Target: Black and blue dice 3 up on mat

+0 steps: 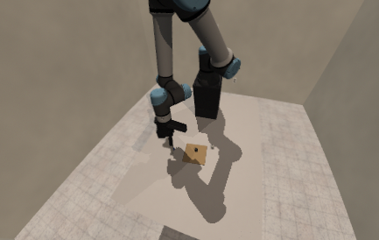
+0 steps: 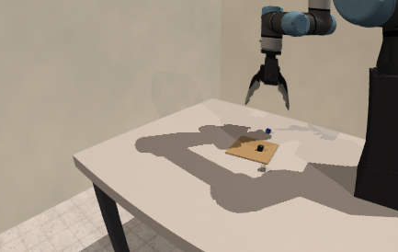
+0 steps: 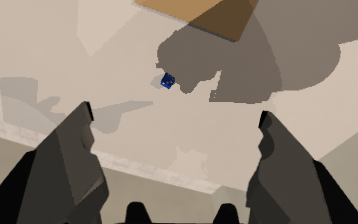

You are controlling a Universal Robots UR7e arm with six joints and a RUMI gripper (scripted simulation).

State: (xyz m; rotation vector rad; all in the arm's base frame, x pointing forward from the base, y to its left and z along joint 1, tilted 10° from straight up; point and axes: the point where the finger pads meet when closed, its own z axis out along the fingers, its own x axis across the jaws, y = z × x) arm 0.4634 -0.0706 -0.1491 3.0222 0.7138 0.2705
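The tan mat (image 1: 189,158) (image 2: 242,148) (image 3: 181,7) lies on the table. The black die (image 1: 196,149) (image 2: 260,148) sits near the middle of the mat. The blue die (image 2: 267,131) (image 3: 168,80) lies on the table just off the mat's far edge, in shadow. The white die (image 2: 262,169) (image 1: 213,147) lies on the table just off the mat's near edge. My gripper (image 2: 267,105) (image 3: 178,107) (image 1: 171,144) is open and empty. It hangs well above the table, roughly over the blue die. The numbers on the dice are too small to read.
The pale table (image 2: 159,184) (image 1: 239,131) has its front edge and a dark leg (image 2: 108,216) at the lower left. The arm's black base column (image 2: 389,138) (image 1: 207,96) stands on the table to the right of the mat. Walls close in behind.
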